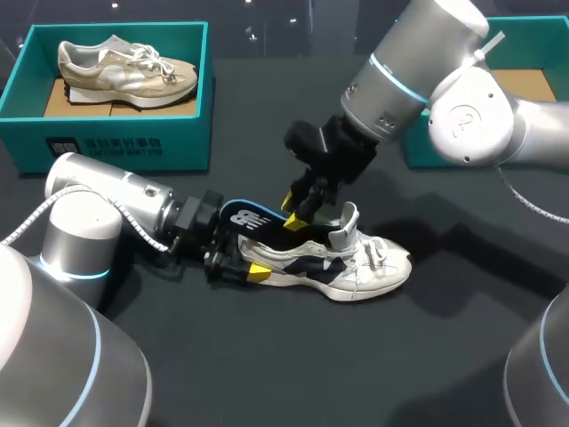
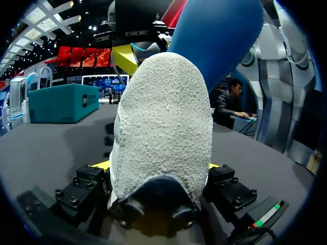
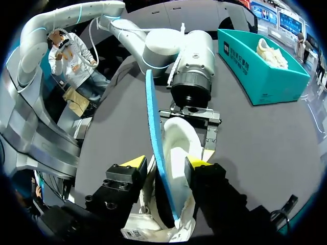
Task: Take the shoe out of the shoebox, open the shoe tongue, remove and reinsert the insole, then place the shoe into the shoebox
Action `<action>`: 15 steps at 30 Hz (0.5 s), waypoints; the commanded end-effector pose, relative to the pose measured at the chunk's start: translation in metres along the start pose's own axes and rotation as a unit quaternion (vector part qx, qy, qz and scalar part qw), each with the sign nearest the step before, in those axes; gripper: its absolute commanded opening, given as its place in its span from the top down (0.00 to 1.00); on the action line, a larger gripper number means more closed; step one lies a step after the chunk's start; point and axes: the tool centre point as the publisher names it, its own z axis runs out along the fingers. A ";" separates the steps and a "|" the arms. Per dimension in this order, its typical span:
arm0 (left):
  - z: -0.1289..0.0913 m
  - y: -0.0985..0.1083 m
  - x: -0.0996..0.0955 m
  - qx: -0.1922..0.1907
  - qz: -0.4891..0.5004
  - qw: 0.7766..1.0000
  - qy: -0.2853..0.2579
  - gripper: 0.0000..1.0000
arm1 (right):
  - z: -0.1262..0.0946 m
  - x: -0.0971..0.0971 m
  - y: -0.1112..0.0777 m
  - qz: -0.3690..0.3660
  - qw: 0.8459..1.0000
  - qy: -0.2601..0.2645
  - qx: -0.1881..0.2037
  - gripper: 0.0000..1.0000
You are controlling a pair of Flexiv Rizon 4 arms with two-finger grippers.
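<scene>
Roughly mid-task, by my reading. White shoe is out of any box and sits on its sole on the dark table, toe toward my right. Its tongue stands up, so the opening step looks done.

The insole is half in, half out: forepart down inside the shoe, heel end sticking up and back over the heel. Cannot say from this whether it is coming out or going back in.

- Left gripper clamps the heel from both sides, steadying the shoe.
- Right gripper hangs over the collar, fingers spread with the insole's edge between them. Neither pad appears to press it.
- Left to do: finish the insole step, then box the shoe.

Surface: flat and matte black. A teal shoebox at the far left holds a beige shoe. A second teal box sits far right, largely hidden behind my right arm, contents not visible
</scene>
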 end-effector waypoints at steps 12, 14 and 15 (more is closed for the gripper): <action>0.000 0.003 -0.002 0.000 0.000 1.000 -0.001 1.00 | 0.010 0.022 0.004 0.043 0.998 -0.022 -0.042 0.45; 0.000 0.003 -0.002 0.000 0.000 1.000 -0.001 1.00 | 0.012 0.021 0.004 0.047 0.998 -0.020 -0.046 0.47; 0.000 0.003 -0.002 0.000 0.000 1.000 -0.001 1.00 | 0.013 0.020 0.004 0.049 0.997 -0.019 -0.048 0.50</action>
